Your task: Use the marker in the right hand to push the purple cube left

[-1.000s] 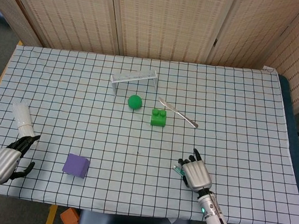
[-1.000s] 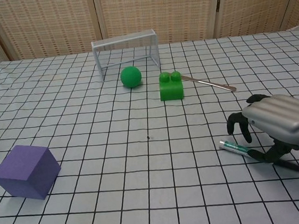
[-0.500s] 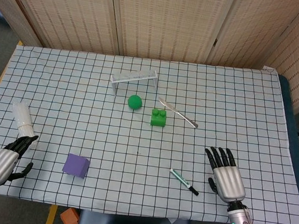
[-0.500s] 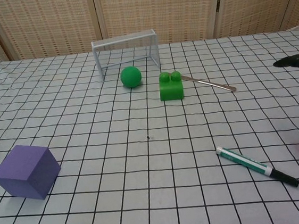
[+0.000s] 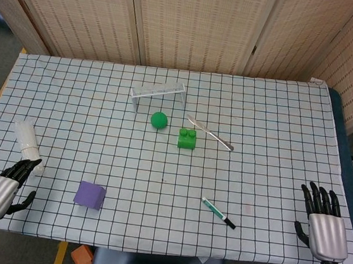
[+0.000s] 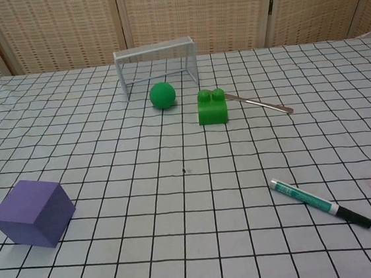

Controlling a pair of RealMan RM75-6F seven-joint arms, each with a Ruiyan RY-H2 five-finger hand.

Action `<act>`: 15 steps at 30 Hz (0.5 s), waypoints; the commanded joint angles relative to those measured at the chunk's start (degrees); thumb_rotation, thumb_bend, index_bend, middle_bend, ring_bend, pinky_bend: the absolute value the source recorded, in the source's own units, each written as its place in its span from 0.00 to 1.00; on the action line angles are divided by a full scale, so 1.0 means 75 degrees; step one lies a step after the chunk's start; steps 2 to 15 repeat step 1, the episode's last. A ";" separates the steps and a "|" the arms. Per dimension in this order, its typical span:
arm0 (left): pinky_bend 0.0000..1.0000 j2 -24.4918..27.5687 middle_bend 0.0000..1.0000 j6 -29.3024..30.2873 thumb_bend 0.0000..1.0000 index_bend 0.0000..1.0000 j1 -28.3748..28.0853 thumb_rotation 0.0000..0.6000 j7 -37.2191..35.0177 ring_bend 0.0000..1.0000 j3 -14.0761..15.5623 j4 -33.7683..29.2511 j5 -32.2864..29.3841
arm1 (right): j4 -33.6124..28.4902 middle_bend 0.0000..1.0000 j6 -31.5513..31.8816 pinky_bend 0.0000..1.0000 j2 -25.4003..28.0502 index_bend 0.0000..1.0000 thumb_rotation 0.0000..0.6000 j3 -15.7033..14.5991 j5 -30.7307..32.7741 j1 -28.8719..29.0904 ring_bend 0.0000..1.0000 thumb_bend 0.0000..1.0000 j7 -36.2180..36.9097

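Note:
The purple cube (image 5: 89,195) (image 6: 33,213) sits near the table's front left. A green-and-white marker (image 5: 218,213) (image 6: 320,203) lies loose on the checked cloth at the front, right of centre, its black tip pointing right. My right hand (image 5: 322,225) is at the table's front right corner, fingers spread, holding nothing, well to the right of the marker. My left hand (image 5: 5,189) is held up at the front left edge with fingers curled, left of the cube. Neither hand shows in the chest view.
A small white goal (image 5: 158,94) stands at the back, with a green ball (image 5: 159,119), a green toy brick (image 5: 187,138) and a metal utensil (image 5: 210,133) in front of it. A white bottle-like object (image 5: 27,140) lies near the left edge.
My right hand let go of the marker, opened and drew back right to the table's corner. The marker stays on the cloth. The cube has not moved.

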 commanded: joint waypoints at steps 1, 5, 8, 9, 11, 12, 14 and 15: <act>0.30 -0.0004 0.13 -0.0008 0.44 0.00 0.0005 1.00 0.0023 0.11 0.0000 -0.0006 -0.0011 | 0.0034 0.00 -0.0058 0.00 0.0026 0.00 1.00 0.0060 -0.0017 -0.0046 0.00 0.21 0.0031; 0.30 -0.0004 0.13 -0.0008 0.44 0.00 0.0005 1.00 0.0023 0.11 0.0000 -0.0006 -0.0011 | 0.0034 0.00 -0.0058 0.00 0.0026 0.00 1.00 0.0060 -0.0017 -0.0046 0.00 0.21 0.0031; 0.30 -0.0004 0.13 -0.0008 0.44 0.00 0.0005 1.00 0.0023 0.11 0.0000 -0.0006 -0.0011 | 0.0034 0.00 -0.0058 0.00 0.0026 0.00 1.00 0.0060 -0.0017 -0.0046 0.00 0.21 0.0031; 0.30 -0.0004 0.13 -0.0008 0.44 0.00 0.0005 1.00 0.0023 0.11 0.0000 -0.0006 -0.0011 | 0.0034 0.00 -0.0058 0.00 0.0026 0.00 1.00 0.0060 -0.0017 -0.0046 0.00 0.21 0.0031; 0.30 -0.0004 0.13 -0.0008 0.44 0.00 0.0005 1.00 0.0023 0.11 0.0000 -0.0006 -0.0011 | 0.0034 0.00 -0.0058 0.00 0.0026 0.00 1.00 0.0060 -0.0017 -0.0046 0.00 0.21 0.0031; 0.30 -0.0004 0.13 -0.0008 0.44 0.00 0.0005 1.00 0.0023 0.11 0.0000 -0.0006 -0.0011 | 0.0034 0.00 -0.0058 0.00 0.0026 0.00 1.00 0.0060 -0.0017 -0.0046 0.00 0.21 0.0031; 0.30 -0.0004 0.13 -0.0008 0.44 0.00 0.0005 1.00 0.0023 0.11 0.0000 -0.0006 -0.0011 | 0.0034 0.00 -0.0058 0.00 0.0026 0.00 1.00 0.0060 -0.0017 -0.0046 0.00 0.21 0.0031; 0.30 -0.0004 0.13 -0.0008 0.44 0.00 0.0005 1.00 0.0023 0.11 0.0000 -0.0006 -0.0011 | 0.0034 0.00 -0.0058 0.00 0.0026 0.00 1.00 0.0060 -0.0017 -0.0046 0.00 0.21 0.0031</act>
